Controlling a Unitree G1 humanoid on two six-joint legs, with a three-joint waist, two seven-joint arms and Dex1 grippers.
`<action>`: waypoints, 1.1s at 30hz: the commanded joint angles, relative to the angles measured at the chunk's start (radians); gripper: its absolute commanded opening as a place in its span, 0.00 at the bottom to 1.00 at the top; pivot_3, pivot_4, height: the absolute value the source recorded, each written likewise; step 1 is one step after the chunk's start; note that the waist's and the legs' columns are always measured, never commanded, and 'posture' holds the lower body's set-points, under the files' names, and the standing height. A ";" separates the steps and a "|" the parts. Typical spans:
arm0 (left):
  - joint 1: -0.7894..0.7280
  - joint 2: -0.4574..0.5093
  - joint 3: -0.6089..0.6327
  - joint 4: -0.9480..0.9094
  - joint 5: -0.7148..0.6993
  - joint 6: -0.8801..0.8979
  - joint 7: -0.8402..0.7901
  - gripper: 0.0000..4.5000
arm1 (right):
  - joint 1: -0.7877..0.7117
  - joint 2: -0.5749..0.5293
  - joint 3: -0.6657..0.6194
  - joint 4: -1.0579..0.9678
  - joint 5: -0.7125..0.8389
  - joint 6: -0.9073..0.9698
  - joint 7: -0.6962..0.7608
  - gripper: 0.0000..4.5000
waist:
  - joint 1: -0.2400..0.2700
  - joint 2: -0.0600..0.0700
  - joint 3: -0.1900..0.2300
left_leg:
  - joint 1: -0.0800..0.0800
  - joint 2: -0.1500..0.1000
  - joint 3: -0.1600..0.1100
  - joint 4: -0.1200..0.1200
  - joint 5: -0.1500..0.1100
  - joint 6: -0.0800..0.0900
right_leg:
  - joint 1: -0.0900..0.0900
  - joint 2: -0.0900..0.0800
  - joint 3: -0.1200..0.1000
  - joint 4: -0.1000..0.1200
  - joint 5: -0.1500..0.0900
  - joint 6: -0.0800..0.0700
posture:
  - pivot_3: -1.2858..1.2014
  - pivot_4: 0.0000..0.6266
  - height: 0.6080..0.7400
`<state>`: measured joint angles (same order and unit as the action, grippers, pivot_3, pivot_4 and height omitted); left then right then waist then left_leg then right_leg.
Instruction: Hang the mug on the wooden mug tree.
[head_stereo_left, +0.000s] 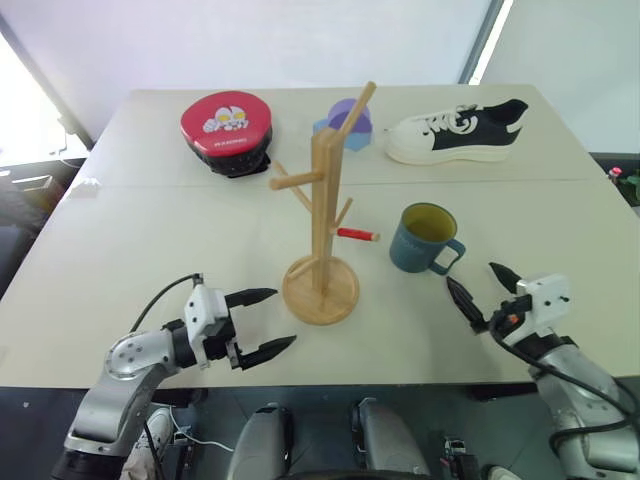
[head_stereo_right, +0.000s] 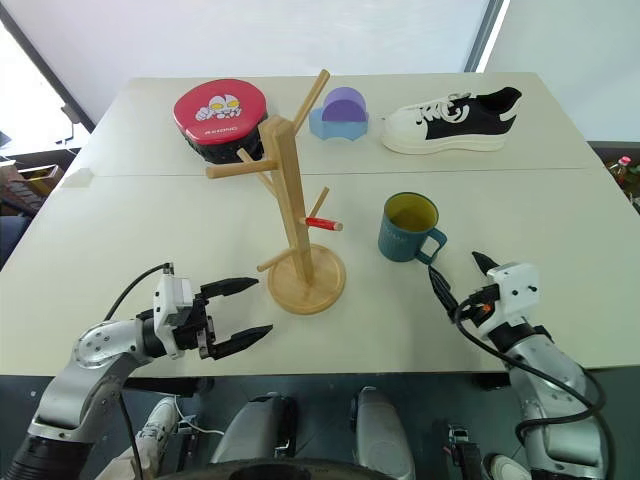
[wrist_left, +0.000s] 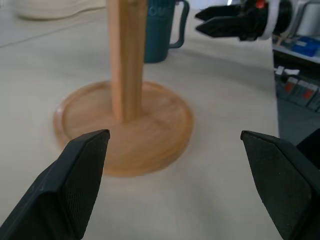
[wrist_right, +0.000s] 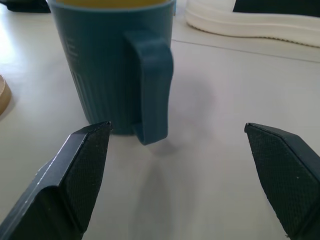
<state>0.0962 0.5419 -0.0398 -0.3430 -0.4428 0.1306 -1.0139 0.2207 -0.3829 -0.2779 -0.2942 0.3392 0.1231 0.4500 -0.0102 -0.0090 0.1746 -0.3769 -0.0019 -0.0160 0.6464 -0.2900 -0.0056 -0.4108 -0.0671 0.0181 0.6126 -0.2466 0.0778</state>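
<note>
The blue-grey mug (head_stereo_left: 423, 238) with a yellow-green inside stands upright on the table, its handle (wrist_right: 152, 90) turned toward my right gripper (head_stereo_left: 484, 286). That gripper hovers open just short of the handle, touching nothing. Left of the mug stands the wooden mug tree (head_stereo_left: 322, 205) on its round base (wrist_left: 125, 127), with a red-tipped peg (head_stereo_left: 357, 234) pointing toward the mug. My left gripper (head_stereo_left: 263, 322) is open beside the base, pointing at it from the left, with nothing between its fingers.
At the back of the table lie a red round box with a cartoon print (head_stereo_left: 227, 128), a purple and blue block (head_stereo_left: 346, 124) and a white and black sneaker (head_stereo_left: 458, 132). The table's front edge (head_stereo_left: 400, 380) runs just below both grippers.
</note>
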 joint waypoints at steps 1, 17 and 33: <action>-0.019 -0.016 -0.061 -0.069 0.027 -0.010 0.018 1.00 | -0.022 0.039 0.008 -0.010 -0.046 -0.049 -0.061 0.98 | 0.000 0.000 0.000 | 0.000 0.000 0.000 0.000 0.000 0.000 | 0.000 0.000 0.000 0.000 0.000 0.000 | 0.52 0.24 0.96; -0.048 -0.041 -0.074 -0.087 0.005 0.040 0.070 1.00 | -0.181 0.103 0.021 0.184 -0.106 -0.084 -0.169 0.98 | -0.001 0.000 0.000 | 0.002 0.000 0.002 0.003 0.000 0.001 | 0.002 0.004 0.000 0.002 0.000 0.001 | 0.52 0.24 0.96; -0.058 -0.030 -0.060 -0.094 0.007 0.046 0.092 1.00 | -0.222 0.115 0.041 0.227 -0.059 -0.101 -0.098 0.12 | -0.002 0.000 0.000 | 0.003 0.000 0.003 0.005 0.000 0.001 | 0.002 0.007 0.000 0.006 0.001 0.002 | 0.52 0.24 0.96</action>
<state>0.0428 0.5056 -0.1060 -0.3983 -0.4254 0.1834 -0.9229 0.0060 -0.2664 -0.2354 -0.0346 0.2613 0.0407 0.3378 -0.0120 -0.0090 0.1746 -0.3737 -0.0022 -0.0127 0.6518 -0.2895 -0.0048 -0.4087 -0.0603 0.0184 0.6184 -0.2460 0.0794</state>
